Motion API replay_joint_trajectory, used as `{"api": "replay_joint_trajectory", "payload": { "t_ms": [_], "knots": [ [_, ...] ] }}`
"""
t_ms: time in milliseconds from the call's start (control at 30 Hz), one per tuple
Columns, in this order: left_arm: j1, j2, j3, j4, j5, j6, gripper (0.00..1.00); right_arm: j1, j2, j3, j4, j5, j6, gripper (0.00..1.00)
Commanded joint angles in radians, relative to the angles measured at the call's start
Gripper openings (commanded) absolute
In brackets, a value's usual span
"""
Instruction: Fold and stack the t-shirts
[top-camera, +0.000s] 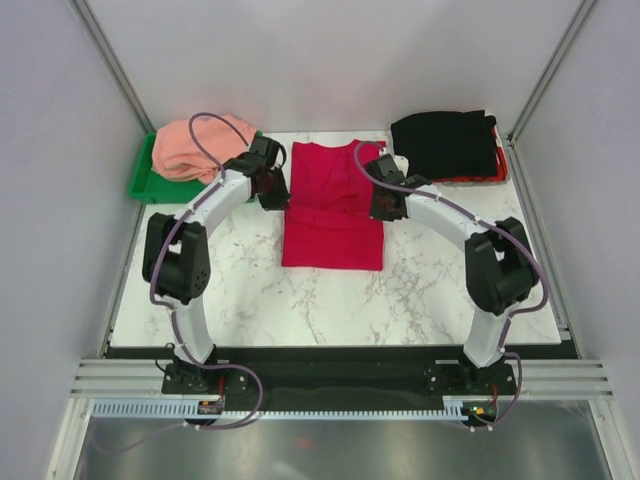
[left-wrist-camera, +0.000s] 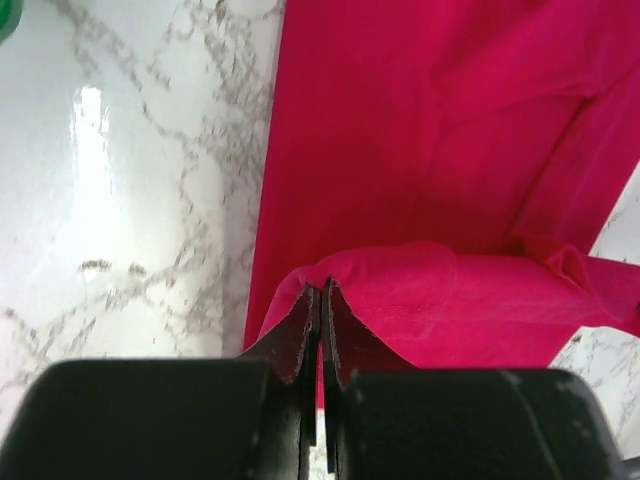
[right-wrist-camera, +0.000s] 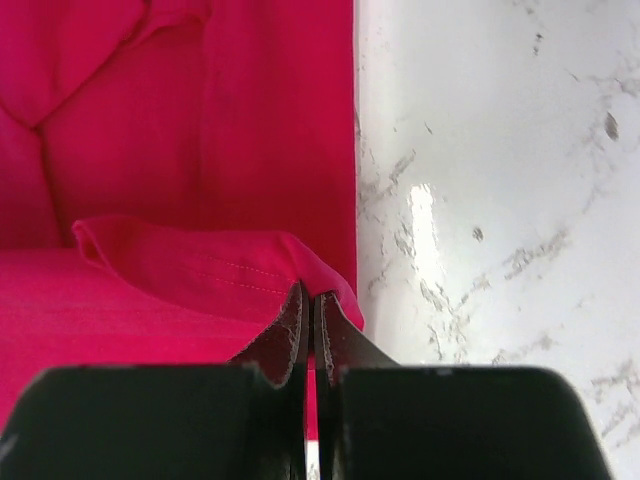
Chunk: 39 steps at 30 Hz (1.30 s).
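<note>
left gripper and right gripper each pinch shut on a lifted side edge of the crimson-red t-shirt, spread on the desk between and ahead of them, likely to carry an even fold.

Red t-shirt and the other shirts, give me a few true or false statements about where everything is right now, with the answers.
1. The left fingers are shut on a fold of the red t-shirt. True.
2. The right fingers hang open above the marble table. False: they too pinch the red t-shirt's edge.
3. The pink t-shirt lies bunched on the green tray. True.
4. The black t-shirt is stacked on the red one. False: it sits apart at the far right corner.
</note>
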Motion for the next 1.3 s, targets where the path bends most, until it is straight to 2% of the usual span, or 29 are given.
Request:
{"api": "replay_joint_trajectory", "payload": {
  "t_ms": [0,100,167,200,233,333,367,400,467,567,600,667,767,800,933,967,1100,1267],
  "knots": [
    [0.021,0.074,0.125,0.023,0.075,0.073,0.02,-0.018,0.077,0.103,0.024,-0.031,-0.052,0.00],
    [0.037,0.176,0.209,0.023,0.122,0.082,0.02,-0.035,0.157,0.158,0.028,-0.039,-0.056,0.00],
    [0.060,0.270,0.269,0.014,0.188,0.081,0.16,-0.063,0.204,0.220,0.025,-0.046,-0.052,0.00],
    [0.070,0.300,0.345,0.005,0.222,0.075,0.28,-0.075,0.258,0.250,0.009,-0.054,-0.053,0.21],
    [0.091,0.337,0.393,-0.009,0.246,0.067,0.57,-0.104,0.286,0.322,0.003,-0.074,-0.056,0.38],
    [0.120,0.439,0.592,-0.094,0.324,0.050,0.72,-0.152,0.379,0.514,-0.090,-0.065,-0.045,0.64],
    [0.126,0.472,0.644,-0.147,0.328,0.045,0.74,-0.159,0.387,0.549,-0.106,-0.068,-0.044,0.70],
    [0.130,0.480,0.738,-0.178,0.329,0.045,0.79,-0.169,0.384,0.579,-0.133,-0.068,-0.045,0.73],
    [0.134,0.470,0.775,-0.209,0.329,0.050,0.79,-0.172,0.351,0.597,-0.140,-0.078,-0.045,0.74],
    [0.131,0.372,0.702,-0.209,0.322,0.059,0.80,-0.127,0.237,0.492,-0.115,-0.082,-0.048,0.73],
    [0.127,0.306,0.630,-0.206,0.317,0.064,0.80,-0.107,0.172,0.449,-0.082,-0.080,-0.055,0.73],
    [0.119,0.241,0.553,-0.203,0.291,0.085,0.79,-0.028,0.120,0.338,-0.066,-0.060,-0.052,0.73],
    [0.104,0.079,0.357,-0.169,0.254,0.099,0.79,0.075,0.051,0.222,-0.045,-0.033,-0.042,0.72],
    [0.097,0.034,0.233,-0.148,0.250,0.101,0.79,0.089,0.039,0.191,-0.038,-0.035,-0.030,0.72],
    [0.090,-0.205,-0.086,0.001,0.231,0.096,0.79,0.094,-0.093,-0.092,0.058,-0.074,0.011,0.72],
    [0.090,-0.237,-0.217,0.035,0.231,0.096,0.79,0.094,-0.157,-0.138,0.079,-0.089,0.010,0.72],
    [0.091,-0.388,-0.494,0.249,0.288,0.082,0.75,0.091,-0.285,-0.326,0.168,-0.186,-0.025,0.72],
    [0.090,-0.413,-0.654,0.389,0.299,0.045,0.72,0.052,-0.348,-0.452,0.193,-0.233,-0.030,0.70]
  ]
}}
